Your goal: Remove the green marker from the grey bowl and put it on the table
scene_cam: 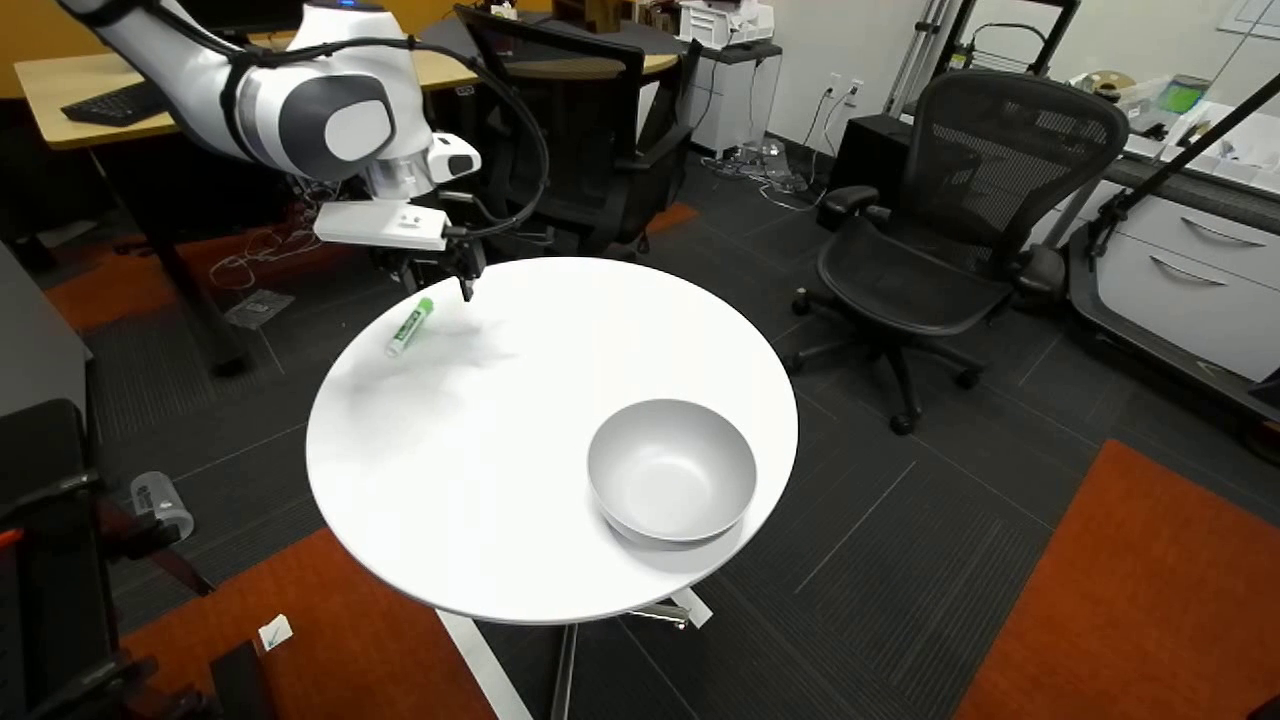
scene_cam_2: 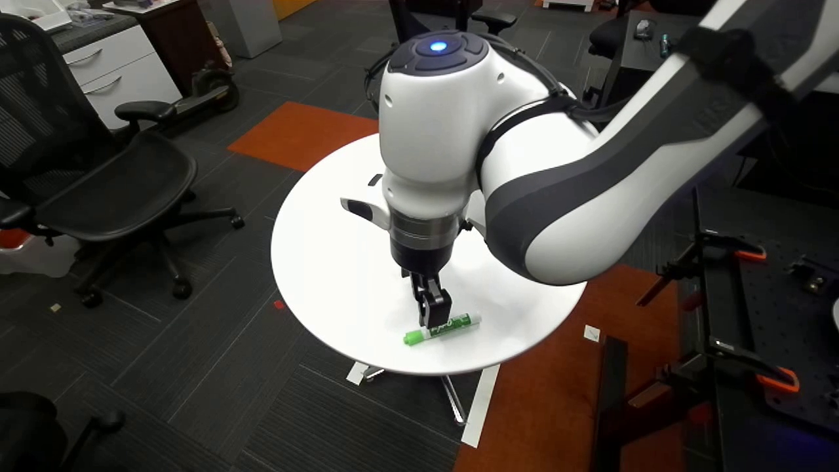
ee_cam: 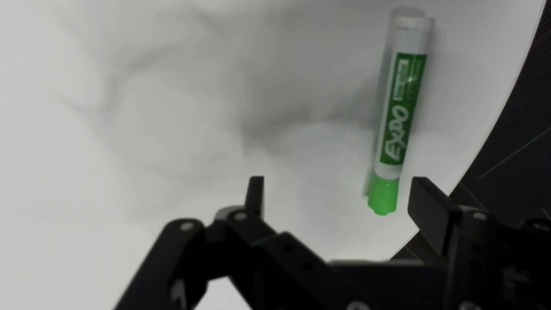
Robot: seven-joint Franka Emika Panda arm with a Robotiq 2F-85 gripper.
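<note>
In an exterior view, the green marker [scene_cam: 410, 327] lay on the table [scene_cam: 480, 530] between ten and eleven o'clock, the grey bowl [scene_cam: 672, 470] near four, likely because the job wanted them apart. The gripper [ee_cam: 336, 196] held nothing, jaws wide.

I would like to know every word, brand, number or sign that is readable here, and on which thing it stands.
"EXPO": on the green marker, in the wrist view.
Smaller print next to it: too blurred to read.
Faint lettering on the robot arm: too unclear to read surely.
Marks on the paper piece and grey container: too small.
</note>
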